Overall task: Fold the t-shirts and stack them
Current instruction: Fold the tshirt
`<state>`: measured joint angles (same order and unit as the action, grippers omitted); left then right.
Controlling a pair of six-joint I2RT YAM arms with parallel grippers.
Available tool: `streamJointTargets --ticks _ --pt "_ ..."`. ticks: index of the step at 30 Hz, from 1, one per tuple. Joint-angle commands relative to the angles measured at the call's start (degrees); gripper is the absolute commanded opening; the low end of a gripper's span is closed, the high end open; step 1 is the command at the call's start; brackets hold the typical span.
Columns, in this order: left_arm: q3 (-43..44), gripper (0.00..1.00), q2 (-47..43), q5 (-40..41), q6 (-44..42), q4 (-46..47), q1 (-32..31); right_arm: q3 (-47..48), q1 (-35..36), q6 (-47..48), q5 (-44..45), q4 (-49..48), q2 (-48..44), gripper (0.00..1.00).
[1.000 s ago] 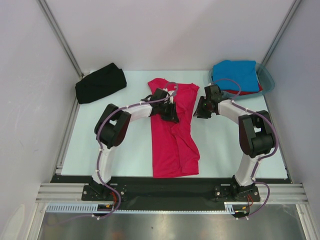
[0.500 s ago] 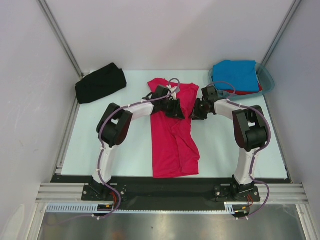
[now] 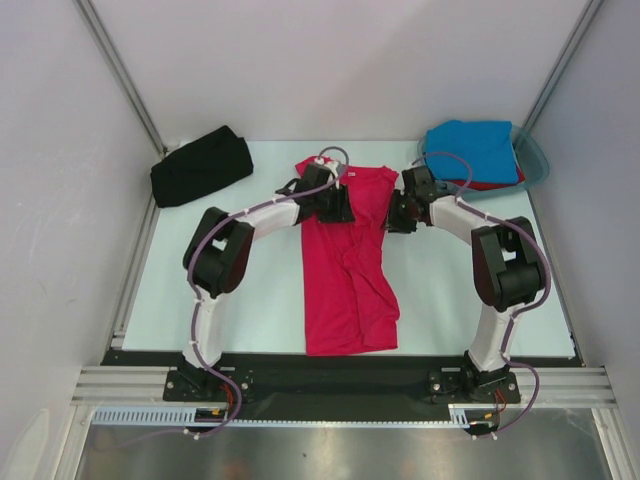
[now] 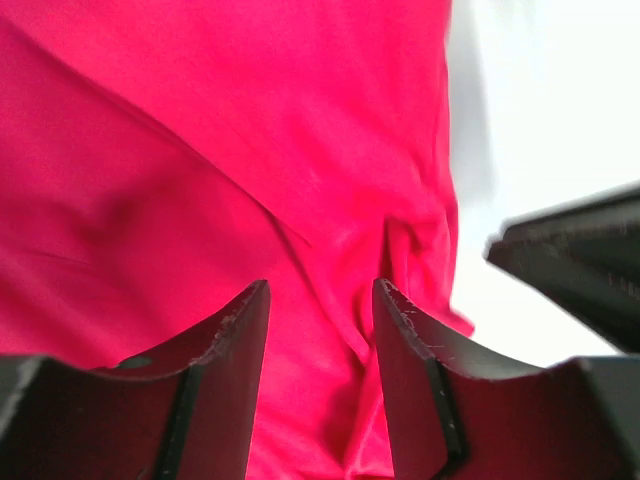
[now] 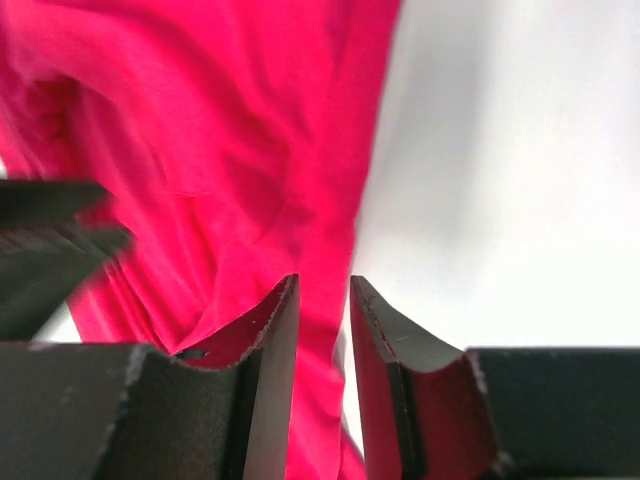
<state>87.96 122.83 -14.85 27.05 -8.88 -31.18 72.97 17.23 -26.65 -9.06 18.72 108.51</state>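
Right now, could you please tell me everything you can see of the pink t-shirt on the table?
The pink t-shirt is soft, creased crimson cloth, folded lengthwise into a long band lying flat on the pale table, one end towards the arms' bases. The left gripper hovers open over its far part; the right gripper sits at its right edge, jaws slightly apart. Contact cannot be judged.

White links (image 3: pixel 204 332), black joints (image 3: pixel 216 256), lilac cables (image 3: pixel 330 151), scuffed black tool fingers (image 4: pixel 235 345)

Left claw (image 4: pixel 320 286), right claw (image 5: pixel 325 281) parted
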Motion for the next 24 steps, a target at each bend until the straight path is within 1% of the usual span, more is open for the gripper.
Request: streamJointTargets --ticks 1,3,4,8,11,16,24 --pt "6.86 0.52 -4.19 7.21 -1.74 -1.21 4.01 4.45 0.78 3.88 3.61 1.4 -3.48 0.33" --pt "10.45 0.53 -2.69 5.89 -0.86 -1.4 5.07 5.77 1.31 4.5 4.49 2.11 -2.61 0.33" --pt "11.52 0.54 -0.59 3.71 -0.51 -1.4 6.03 7.0 1.48 4.68 4.75 2.46 -2.25 0.33" --pt "17.75 0.54 4.51 -1.4 0.72 -1.75 6.66 8.24 2.01 5.03 5.37 3.52 -1.55 0.33" --pt "19.0 0.54 7.15 -4.04 2.48 -1.14 6.66 8.33 2.28 5.12 5.63 3.6 -1.72 0.33" --pt "19.88 0.53 9.18 -5.36 3.71 -0.96 6.66 8.59 2.19 5.38 6.51 4.22 -1.72 0.33" --pt "21.81 0.54 11.21 -2.82 3.36 -3.5 6.83 8.24 2.19 5.03 6.16 4.48 -1.99 0.33"
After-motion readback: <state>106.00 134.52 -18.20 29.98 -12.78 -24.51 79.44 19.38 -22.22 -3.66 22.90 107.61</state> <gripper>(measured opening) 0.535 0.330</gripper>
